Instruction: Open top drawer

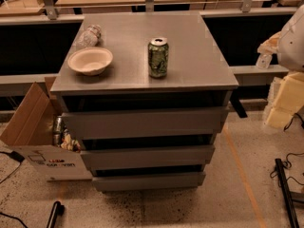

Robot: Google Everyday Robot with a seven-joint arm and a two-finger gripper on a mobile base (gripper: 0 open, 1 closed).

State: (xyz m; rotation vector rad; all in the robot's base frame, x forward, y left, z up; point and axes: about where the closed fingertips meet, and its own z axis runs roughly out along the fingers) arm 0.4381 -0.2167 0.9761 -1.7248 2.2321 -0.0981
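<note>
The top drawer (142,122) sat pushed in just under the front edge of the grey surface (194,56), with a dark gap above its flat front. Two lower drawers (147,156) lay beneath it. On the surface stood a green can (158,57) near the middle, a pale bowl (90,61) to its left, and a clear bottle (89,36) lying just behind the bowl. The hand (284,101) hung at the right edge of the view, well apart from the drawer; it was fully open. An open box (28,122) stood on the floor at the left.
</note>
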